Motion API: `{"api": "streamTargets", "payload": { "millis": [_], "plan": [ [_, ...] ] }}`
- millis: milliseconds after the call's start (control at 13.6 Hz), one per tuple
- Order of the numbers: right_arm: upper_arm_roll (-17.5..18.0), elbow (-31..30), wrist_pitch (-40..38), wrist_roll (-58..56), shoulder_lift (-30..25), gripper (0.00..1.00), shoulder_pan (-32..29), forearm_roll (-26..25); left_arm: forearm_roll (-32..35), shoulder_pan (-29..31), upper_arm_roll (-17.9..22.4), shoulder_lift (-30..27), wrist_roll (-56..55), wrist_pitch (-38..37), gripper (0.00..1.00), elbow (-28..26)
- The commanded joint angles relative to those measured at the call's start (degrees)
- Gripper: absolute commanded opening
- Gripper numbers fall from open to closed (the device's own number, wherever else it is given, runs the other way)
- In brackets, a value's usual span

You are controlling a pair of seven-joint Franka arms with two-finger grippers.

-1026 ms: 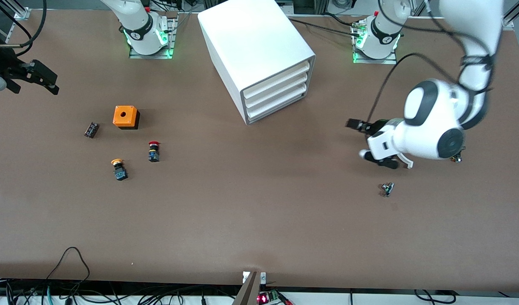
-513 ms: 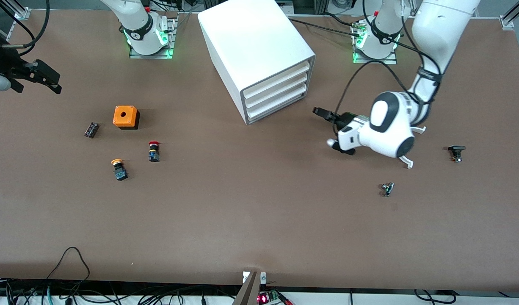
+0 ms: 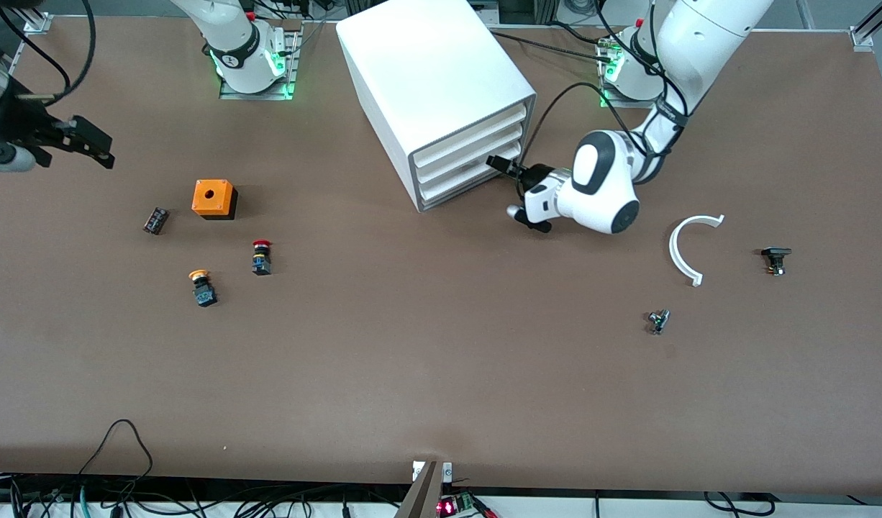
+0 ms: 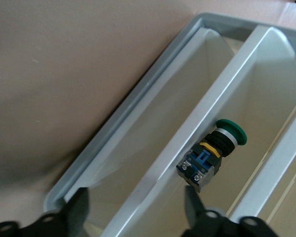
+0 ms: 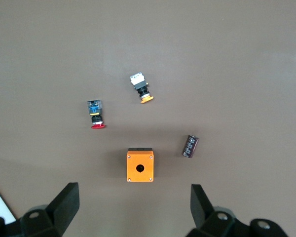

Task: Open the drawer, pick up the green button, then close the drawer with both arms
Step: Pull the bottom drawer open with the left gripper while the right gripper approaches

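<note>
The left gripper (image 3: 509,188) sits at the cabinet (image 3: 441,93) front, fingers (image 4: 79,207) spread wide and gripping nothing; the lowest drawer (image 3: 461,185) lies shut, at about ten o'clock from the fingertips in the front view; its front runs slantwise, so the pull must follow it; the green button (image 4: 214,150) shows in a tray just ahead; the right gripper (image 3: 81,144) waits, spread, over the table's right-arm end, well apart.
</note>
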Motion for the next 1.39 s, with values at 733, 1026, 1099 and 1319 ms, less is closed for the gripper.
{"api": "streamTargets", "payload": {
  "millis": [733, 1026, 1099, 1319],
  "plan": [
    [0.7, 0.5, 10.6, -0.4, 13.6, 1.00, 9.1, 5.6, 0.1, 1.9, 6.2, -0.2, 2.1, 4.0, 0.00, 1.5],
    [0.7, 3.7, 11.0, -0.6, 18.4, 1.00, 15.1, 5.6, 8.8, 2.8, 9.5, 0.0, 3.9, 11.5, 0.00, 6.4],
    [0.7, 4.2, 11.2, -0.4, 19.3, 1.00, 16.9, 5.5, 9.9, 2.8, 9.7, -0.2, 3.7, 11.6, 0.00, 7.2],
    [0.7, 10.8, 11.2, -0.6, 25.4, 1.00, 23.4, 5.5, 10.0, 3.0, 9.7, -1.8, 3.6, 12.0, 1.00, 6.7]
  ]
}}
